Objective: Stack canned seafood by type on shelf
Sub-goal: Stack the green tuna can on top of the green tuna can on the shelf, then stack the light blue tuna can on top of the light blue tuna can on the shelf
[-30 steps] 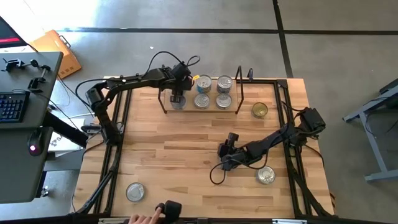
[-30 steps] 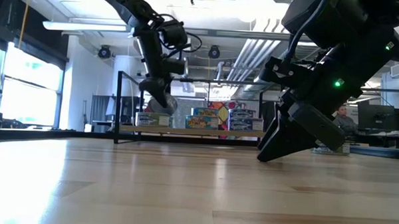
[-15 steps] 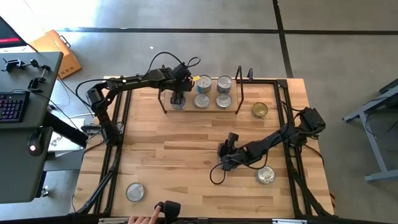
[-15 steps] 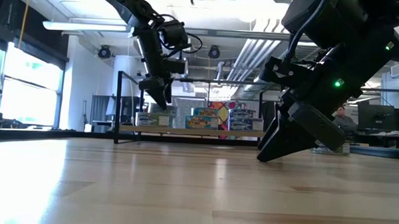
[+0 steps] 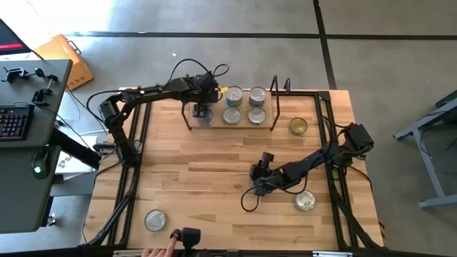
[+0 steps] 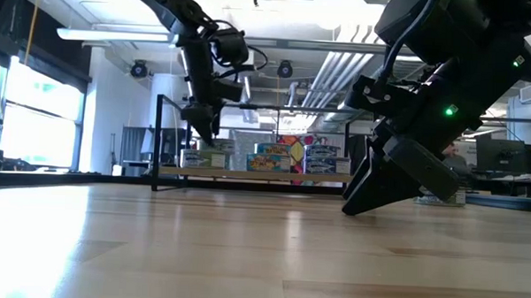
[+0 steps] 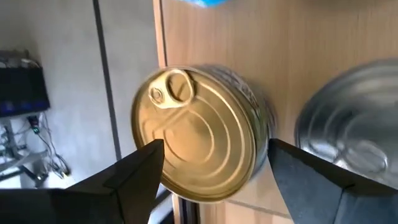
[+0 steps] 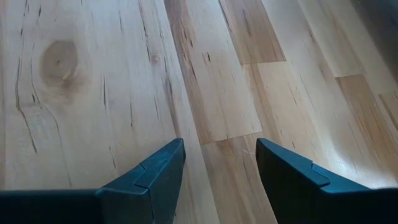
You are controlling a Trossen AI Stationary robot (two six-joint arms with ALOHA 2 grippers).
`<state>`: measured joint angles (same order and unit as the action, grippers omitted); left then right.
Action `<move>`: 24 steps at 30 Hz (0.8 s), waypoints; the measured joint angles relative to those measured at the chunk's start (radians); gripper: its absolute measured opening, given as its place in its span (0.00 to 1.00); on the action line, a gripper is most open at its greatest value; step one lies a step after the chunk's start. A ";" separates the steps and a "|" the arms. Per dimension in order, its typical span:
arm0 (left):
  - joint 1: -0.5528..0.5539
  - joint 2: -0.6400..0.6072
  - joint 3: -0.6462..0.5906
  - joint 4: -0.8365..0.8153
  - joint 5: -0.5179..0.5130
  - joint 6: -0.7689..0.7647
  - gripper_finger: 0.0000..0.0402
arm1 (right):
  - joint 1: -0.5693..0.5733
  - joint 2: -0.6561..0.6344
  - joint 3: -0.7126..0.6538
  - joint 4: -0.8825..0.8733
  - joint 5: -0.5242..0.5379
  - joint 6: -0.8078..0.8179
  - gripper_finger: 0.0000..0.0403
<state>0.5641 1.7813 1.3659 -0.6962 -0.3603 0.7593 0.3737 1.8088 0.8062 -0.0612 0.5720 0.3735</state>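
We see the left gripper [image 5: 203, 111] over the low light-wood shelf in its thin black wire frame [image 5: 193, 121], fingers [image 7: 134, 177] apart either side of a gold-topped round tin [image 7: 199, 134] — not clamped. Silver-topped tins [image 5: 245, 106] sit beside it. R gripper [image 5: 258, 175] hangs mid-table, fingers apart, empty.
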 joint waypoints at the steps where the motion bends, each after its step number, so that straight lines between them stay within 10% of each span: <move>1: 0.005 0.000 0.000 -0.015 0.000 -0.005 0.70 | 0.000 0.000 0.000 0.000 0.000 0.000 0.49; 24: -0.139 -0.128 0.000 0.030 0.060 -0.230 0.67 | 0.005 -0.051 0.000 -0.119 0.014 -0.014 0.49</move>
<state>0.4247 1.6535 1.3659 -0.6661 -0.3003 0.5297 0.3790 1.7576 0.8061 -0.1806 0.5859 0.3593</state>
